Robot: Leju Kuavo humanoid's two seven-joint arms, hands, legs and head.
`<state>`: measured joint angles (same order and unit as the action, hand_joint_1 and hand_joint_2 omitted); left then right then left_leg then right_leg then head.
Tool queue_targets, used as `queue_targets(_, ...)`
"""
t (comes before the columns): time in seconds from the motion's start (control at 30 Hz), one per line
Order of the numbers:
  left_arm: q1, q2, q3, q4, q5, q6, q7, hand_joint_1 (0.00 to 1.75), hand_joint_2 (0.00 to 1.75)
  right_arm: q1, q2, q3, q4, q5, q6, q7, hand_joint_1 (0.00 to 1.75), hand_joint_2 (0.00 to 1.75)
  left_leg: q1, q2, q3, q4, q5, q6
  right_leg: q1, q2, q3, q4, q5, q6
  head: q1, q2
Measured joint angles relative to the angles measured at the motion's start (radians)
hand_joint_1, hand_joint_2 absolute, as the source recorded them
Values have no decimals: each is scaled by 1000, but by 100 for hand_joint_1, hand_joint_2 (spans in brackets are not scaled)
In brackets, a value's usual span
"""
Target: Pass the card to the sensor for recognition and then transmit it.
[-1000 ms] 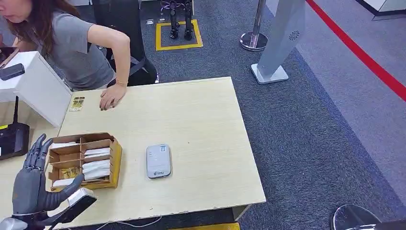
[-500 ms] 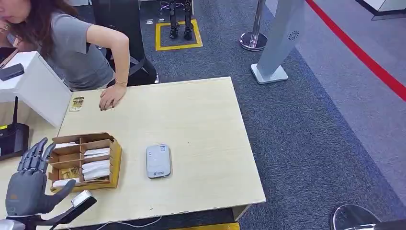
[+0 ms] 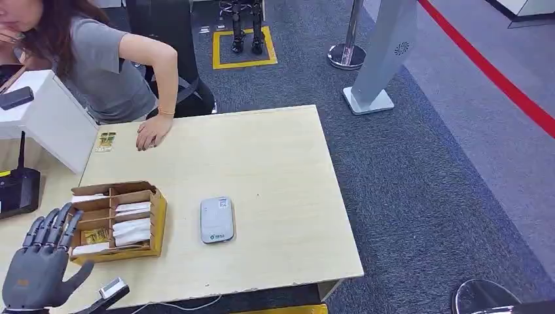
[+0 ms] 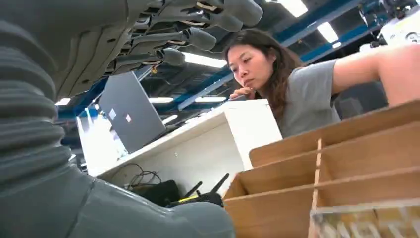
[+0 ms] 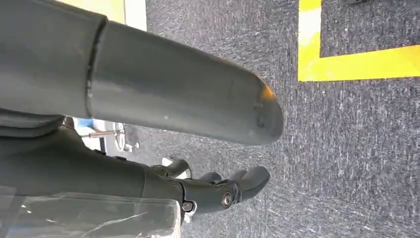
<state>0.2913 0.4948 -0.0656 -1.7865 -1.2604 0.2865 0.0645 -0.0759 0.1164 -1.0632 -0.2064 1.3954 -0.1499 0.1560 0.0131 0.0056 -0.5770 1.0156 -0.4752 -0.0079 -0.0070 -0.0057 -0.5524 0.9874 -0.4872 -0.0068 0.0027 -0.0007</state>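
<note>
A wooden card box (image 3: 156, 222) stands on the table's near left, its compartments holding white cards (image 3: 131, 228) and a yellow-printed card (image 3: 96, 235). The grey sensor (image 3: 217, 220) lies flat to the right of the box. My left hand (image 3: 38, 269) hovers at the near left corner, just short of the box, fingers spread and holding nothing. In the left wrist view that hand (image 4: 99, 49) faces the box (image 4: 346, 148), with a sleeved card (image 4: 366, 220) in the nearest compartment. My right hand (image 5: 218, 191) hangs over the carpet with nothing in it.
A person leans at the far left edge, one hand (image 3: 152, 135) flat on the table beside a yellow card (image 3: 105, 140). A white cabinet (image 3: 46, 118) and a black router (image 3: 16, 190) stand at the left. A grey pillar base (image 3: 370, 98) is beyond the table.
My left hand has drawn back toward the table's near edge, away from the box, still holding nothing. The person's hand and the sensor have stayed put.
</note>
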Motion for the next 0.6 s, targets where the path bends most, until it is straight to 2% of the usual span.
queue_targets(0.6,-4,8,-58,7,12,-2,5,0,175,-2,0,0,0,11,0,-3,0,0,0,0,0,0,0,0,0,0,0,0,0,0,0,0)
